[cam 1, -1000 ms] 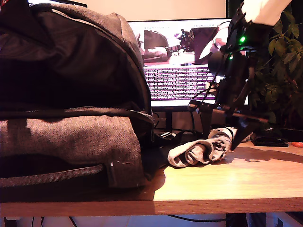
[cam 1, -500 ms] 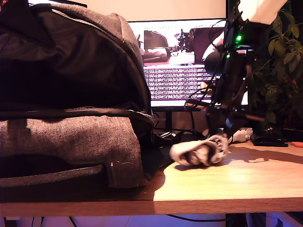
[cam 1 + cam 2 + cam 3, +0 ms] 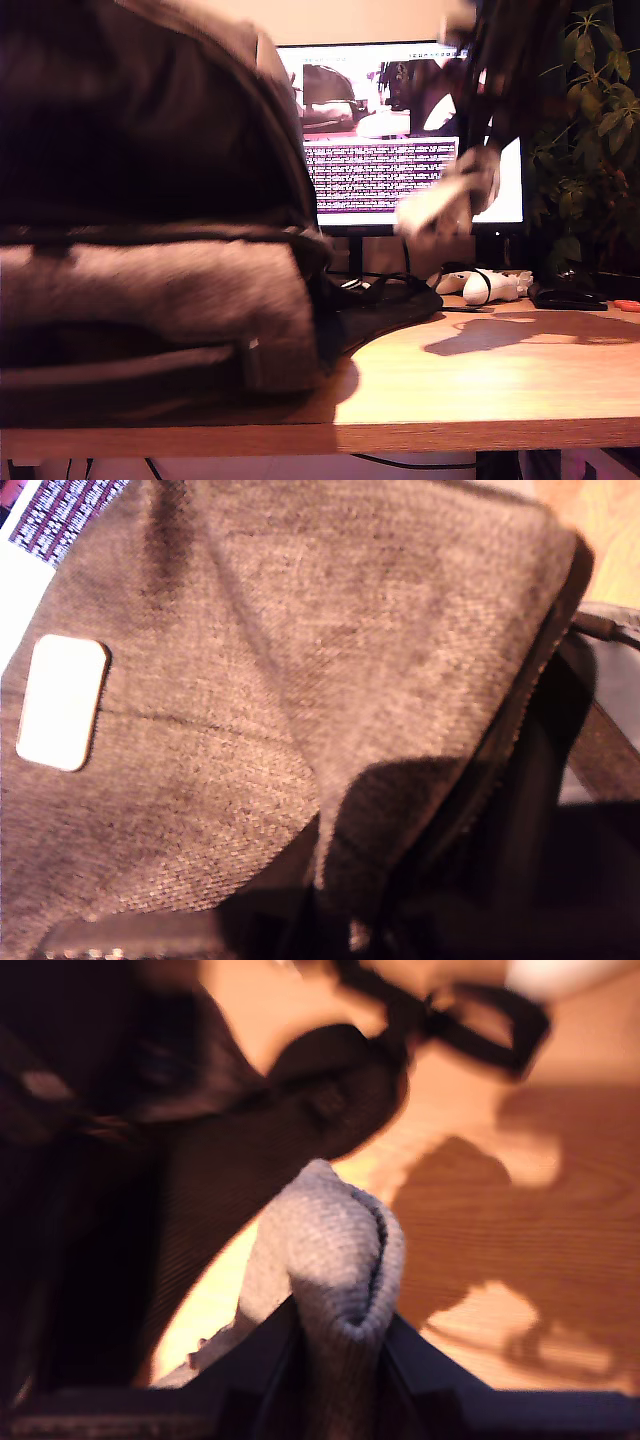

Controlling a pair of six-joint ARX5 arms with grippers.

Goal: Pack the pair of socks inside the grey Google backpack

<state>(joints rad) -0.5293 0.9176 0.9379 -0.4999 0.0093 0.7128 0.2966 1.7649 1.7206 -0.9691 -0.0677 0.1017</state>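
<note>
The grey Google backpack [image 3: 150, 290] fills the exterior view's left, blurred, with its dark inside facing the camera. The pair of socks [image 3: 440, 205] hangs in the air in front of the monitor, a pale blur well above the desk. My second gripper [image 3: 472, 180] comes down from the exterior view's upper right and is shut on the socks. In the second wrist view the sock bundle [image 3: 335, 1250] stands pinched in my second gripper [image 3: 335, 1360]. The first wrist view is filled by the backpack's fabric [image 3: 300, 680] and white logo patch [image 3: 62, 702]. A fold runs into my first gripper [image 3: 345, 930], which looks shut on it.
A lit monitor [image 3: 390, 130] stands behind the wooden desk [image 3: 480, 380]. A white gadget with a black strap [image 3: 485, 285] lies at the back. A black backpack strap [image 3: 385, 310] trails onto the desk. A plant [image 3: 590, 130] stands at the exterior view's right, with a dark object [image 3: 565, 297] below it.
The socks have been taken off the desk and lifted up, slightly toward the exterior view's right. The backpack's upper part has shifted and now blurs.
</note>
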